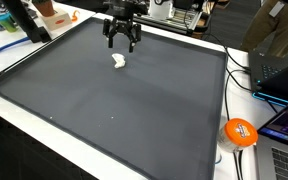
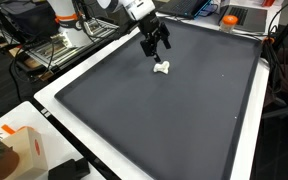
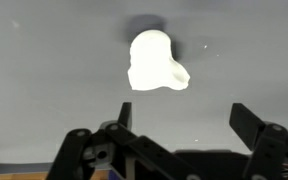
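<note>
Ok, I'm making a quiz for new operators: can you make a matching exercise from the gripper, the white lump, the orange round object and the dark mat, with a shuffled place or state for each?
Things:
1 gripper
2 white lump
3 orange round object
4 dark mat

Places or states:
A lies on the mat, untouched
B covers most of the white table
C open, above the mat
D off the mat, near the table's edge

Pairs: 1-C, 2-A, 3-D, 4-B.
</note>
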`<move>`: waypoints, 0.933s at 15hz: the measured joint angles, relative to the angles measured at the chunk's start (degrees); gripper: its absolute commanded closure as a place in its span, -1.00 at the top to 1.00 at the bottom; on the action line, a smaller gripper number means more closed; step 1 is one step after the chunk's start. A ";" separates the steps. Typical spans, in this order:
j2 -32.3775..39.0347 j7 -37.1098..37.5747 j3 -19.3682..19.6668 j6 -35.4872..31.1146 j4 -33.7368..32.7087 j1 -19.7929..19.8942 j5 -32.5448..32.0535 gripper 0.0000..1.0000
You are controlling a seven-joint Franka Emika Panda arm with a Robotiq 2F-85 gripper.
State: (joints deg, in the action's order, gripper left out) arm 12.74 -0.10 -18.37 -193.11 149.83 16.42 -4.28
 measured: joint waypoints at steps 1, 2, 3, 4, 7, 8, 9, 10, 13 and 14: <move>0.00 0.00 0.00 0.00 0.00 0.00 0.00 1.00; 0.00 0.00 0.00 0.00 -0.02 0.00 0.00 1.00; -0.01 -0.05 0.18 0.00 -0.03 -0.10 0.07 1.00; 0.00 -0.14 0.46 -0.03 0.00 -0.21 0.08 1.00; 0.35 -0.21 0.68 -2.48 0.76 -0.02 0.03 1.00; 0.59 -0.21 0.76 -3.77 1.30 0.04 0.03 1.00; 0.82 -0.21 0.83 -5.07 1.97 0.08 0.03 1.00; 1.12 -0.21 0.92 -6.73 2.76 0.08 0.03 1.00; 2.01 0.27 4.91 -13.16 5.52 -3.12 -0.25 1.00; 2.29 0.43 6.41 -15.54 6.47 -4.41 -0.22 1.00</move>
State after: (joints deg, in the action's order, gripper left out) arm 15.03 0.33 -11.96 -208.65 156.30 12.01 -4.50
